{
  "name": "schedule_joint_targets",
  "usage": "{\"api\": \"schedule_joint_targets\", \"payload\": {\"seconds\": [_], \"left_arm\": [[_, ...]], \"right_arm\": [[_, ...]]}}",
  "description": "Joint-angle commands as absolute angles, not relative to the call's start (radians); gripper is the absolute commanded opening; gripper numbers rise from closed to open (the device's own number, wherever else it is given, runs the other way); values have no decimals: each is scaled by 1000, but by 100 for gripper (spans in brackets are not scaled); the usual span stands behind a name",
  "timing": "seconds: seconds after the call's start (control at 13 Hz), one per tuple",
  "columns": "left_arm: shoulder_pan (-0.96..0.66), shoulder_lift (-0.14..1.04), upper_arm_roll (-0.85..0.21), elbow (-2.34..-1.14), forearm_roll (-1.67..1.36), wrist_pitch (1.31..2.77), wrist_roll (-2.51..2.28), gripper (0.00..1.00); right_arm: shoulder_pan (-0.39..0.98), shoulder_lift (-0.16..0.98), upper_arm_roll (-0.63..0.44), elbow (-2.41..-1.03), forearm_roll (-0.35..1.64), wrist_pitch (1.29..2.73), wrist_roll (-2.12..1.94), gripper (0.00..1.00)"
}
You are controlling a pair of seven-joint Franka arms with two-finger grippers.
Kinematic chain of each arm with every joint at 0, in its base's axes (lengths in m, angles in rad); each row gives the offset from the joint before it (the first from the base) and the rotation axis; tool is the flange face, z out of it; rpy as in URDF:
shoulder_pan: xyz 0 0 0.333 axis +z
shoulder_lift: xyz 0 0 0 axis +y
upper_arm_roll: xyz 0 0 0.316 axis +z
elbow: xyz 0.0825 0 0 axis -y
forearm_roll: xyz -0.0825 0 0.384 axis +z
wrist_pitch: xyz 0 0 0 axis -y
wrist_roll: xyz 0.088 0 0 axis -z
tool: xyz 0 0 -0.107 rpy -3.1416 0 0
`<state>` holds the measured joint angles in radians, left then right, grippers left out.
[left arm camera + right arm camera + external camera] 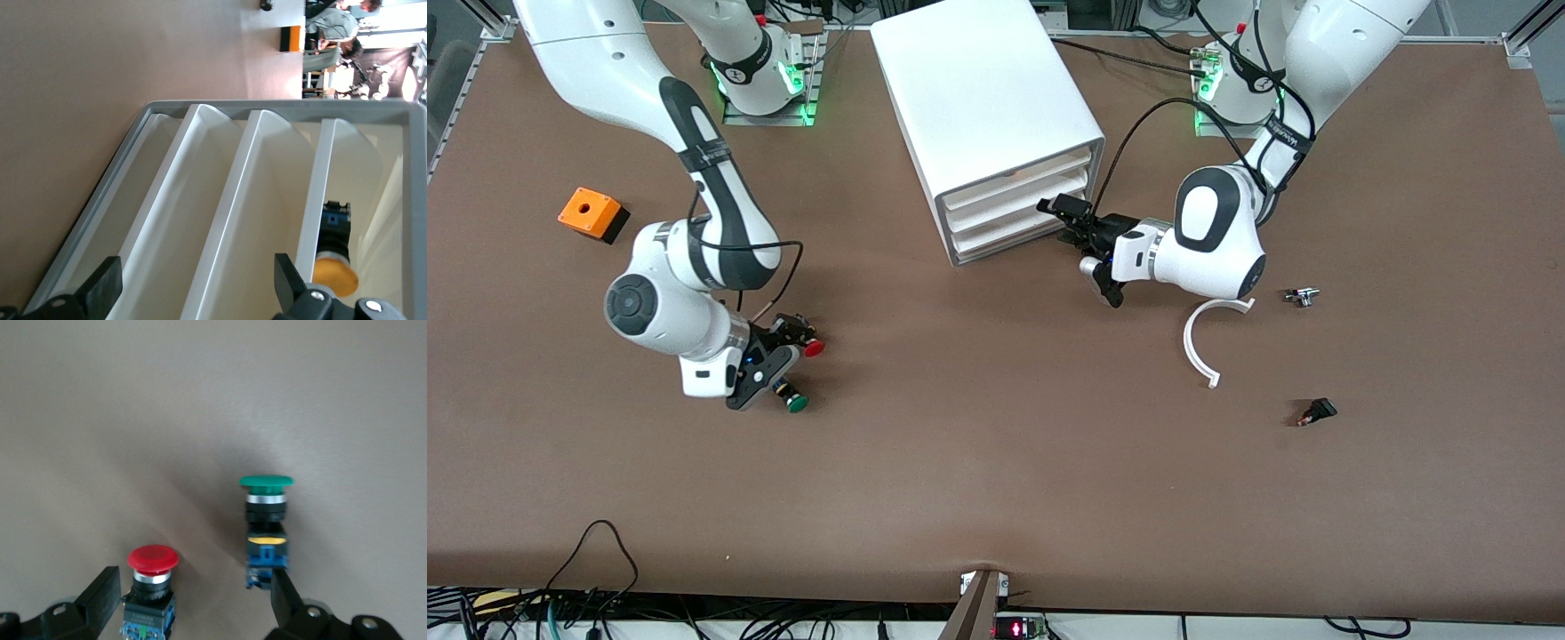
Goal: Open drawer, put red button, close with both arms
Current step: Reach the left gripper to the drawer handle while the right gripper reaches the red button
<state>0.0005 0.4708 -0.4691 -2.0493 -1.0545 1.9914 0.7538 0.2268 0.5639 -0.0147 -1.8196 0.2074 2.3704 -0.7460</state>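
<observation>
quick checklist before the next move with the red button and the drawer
1. Right gripper open: ok, jaws spread wide over the two buttons.
2. Jaws around the red button: not ok, it lies close by one finger, and the green button lies by the other.
3. Red button held: not ok, it lies on the table.
4. Left gripper open: ok, at the front of the cabinet.
5. Middle drawer open: not ok, all three fronts look level.
6. Left gripper's hold on the middle drawer: not ok, its jaws are open and empty.
</observation>
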Motion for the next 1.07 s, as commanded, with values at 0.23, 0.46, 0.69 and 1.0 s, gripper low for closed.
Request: {"api": "schedule_joint_targets", "payload": {"seconds": [0.23, 0.46, 0.69, 1.0], "left_arm": [[-3, 537, -474, -2105, -1261, 1988, 1040, 100], [8, 555, -489, -2114, -1299, 1962, 1088, 83], [6, 557, -489, -2132, -1302, 1927, 1088, 41], [-5, 558, -489, -2149, -1344, 1927, 1086, 36]], "right_arm": [[230, 459, 23, -1970, 222, 2421, -787, 100], [230, 463, 21, -1985, 225, 2445, -785, 100], [229, 468, 21, -1996, 230, 2451, -767, 100], [226, 472, 15, -2008, 235, 2456, -675, 100]]}}
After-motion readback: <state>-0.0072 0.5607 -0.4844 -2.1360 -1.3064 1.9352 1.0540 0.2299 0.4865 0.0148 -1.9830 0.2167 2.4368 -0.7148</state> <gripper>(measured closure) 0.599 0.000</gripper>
